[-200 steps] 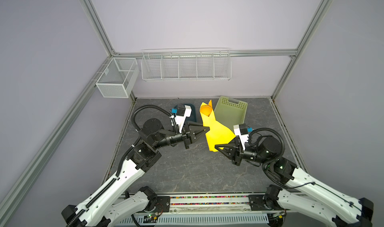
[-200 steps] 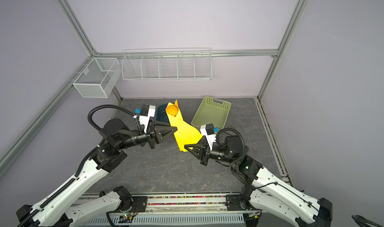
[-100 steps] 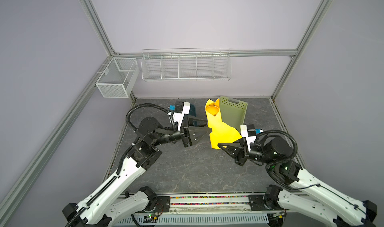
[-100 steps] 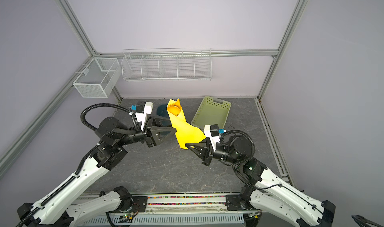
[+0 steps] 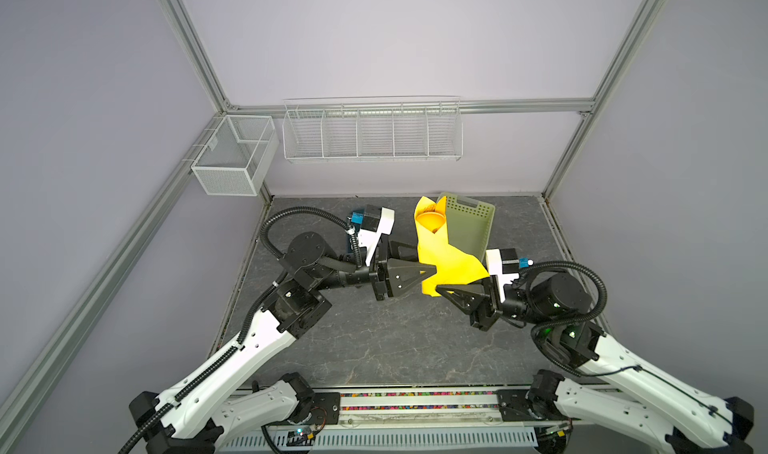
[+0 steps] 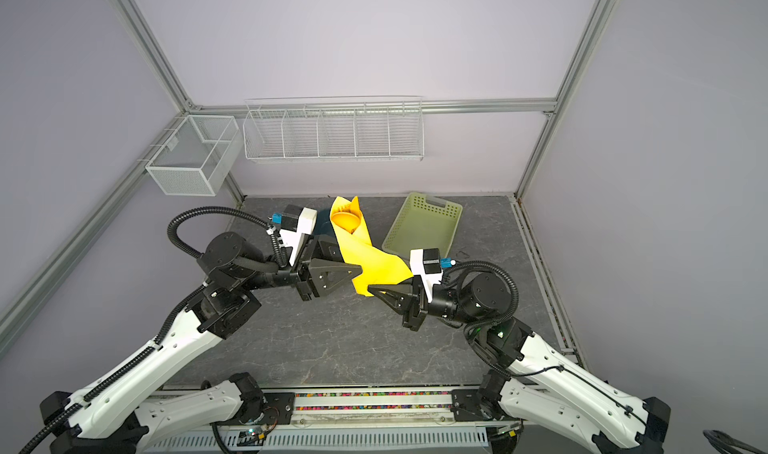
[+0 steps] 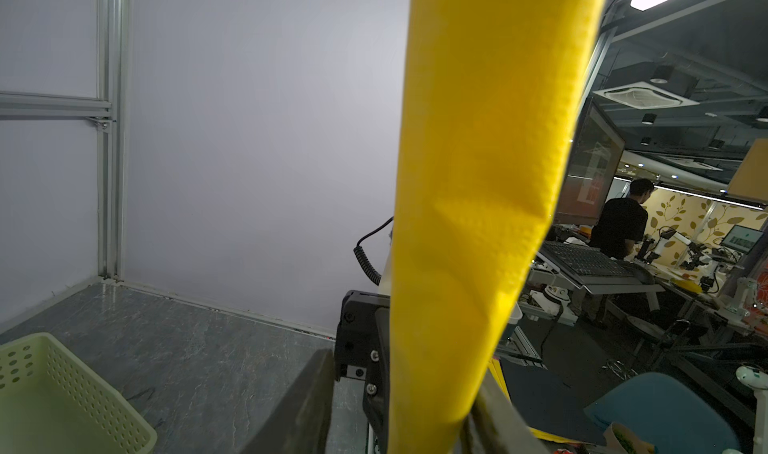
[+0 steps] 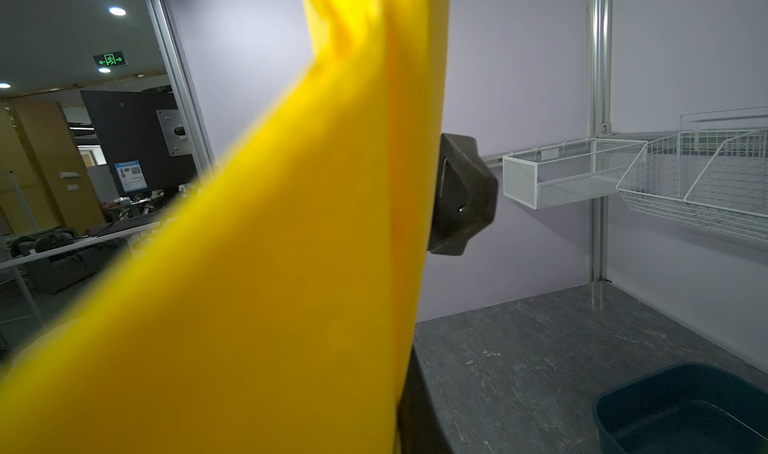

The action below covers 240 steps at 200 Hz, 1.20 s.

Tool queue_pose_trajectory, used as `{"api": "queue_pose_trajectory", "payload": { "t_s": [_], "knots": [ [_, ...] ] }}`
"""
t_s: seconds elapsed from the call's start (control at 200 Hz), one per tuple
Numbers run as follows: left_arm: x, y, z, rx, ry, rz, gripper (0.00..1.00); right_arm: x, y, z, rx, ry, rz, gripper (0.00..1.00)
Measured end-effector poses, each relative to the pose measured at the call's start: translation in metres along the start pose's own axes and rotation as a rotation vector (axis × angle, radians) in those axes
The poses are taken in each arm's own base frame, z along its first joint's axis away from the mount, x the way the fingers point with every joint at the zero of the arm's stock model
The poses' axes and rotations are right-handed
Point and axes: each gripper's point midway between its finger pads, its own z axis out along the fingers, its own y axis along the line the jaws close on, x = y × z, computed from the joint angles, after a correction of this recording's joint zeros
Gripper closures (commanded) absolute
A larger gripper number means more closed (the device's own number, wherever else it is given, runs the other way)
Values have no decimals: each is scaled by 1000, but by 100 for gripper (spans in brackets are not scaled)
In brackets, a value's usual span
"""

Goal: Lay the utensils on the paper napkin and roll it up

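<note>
Yellow napkin [image 5: 441, 253]: rolled, lifted clear of the table [image 5: 374, 339], roughly upright | orange spoon [image 5: 430, 222]: bowl showing inside the roll's top end | right gripper [image 5: 441, 288]: pinched tight on the bottom corner | left gripper [image 5: 429, 265]: fingers partly apart around the roll's middle, one finger touching it

A robotics lab: aluminium-framed test cell [image 5: 189, 44], office workbenches [image 7: 615, 281] beyond

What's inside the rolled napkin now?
An orange rounded piece, apparently a spoon bowl, shows in the open upper end of the paper napkin. Anything else inside is covered by paper.
</note>
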Motion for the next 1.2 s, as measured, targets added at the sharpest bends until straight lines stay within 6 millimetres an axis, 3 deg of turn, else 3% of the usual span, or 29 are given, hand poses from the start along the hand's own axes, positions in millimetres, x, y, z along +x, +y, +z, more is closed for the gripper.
{"api": "queue_pose_trajectory", "payload": {
  "t_s": [0.25, 0.91, 1.2],
  "knots": [
    [1, 4, 7, 9, -10, -25, 64, 0, -1, 2, 2, 2, -5, 94],
    [-2, 5, 10, 2, -29, -25, 63, -4, -4, 4, 33, 2, -33, 94],
    [-1, 5, 11, 3, -27, -27, 72, -3, -6, 4, 50, 6, -35, 94]
  ]
}}
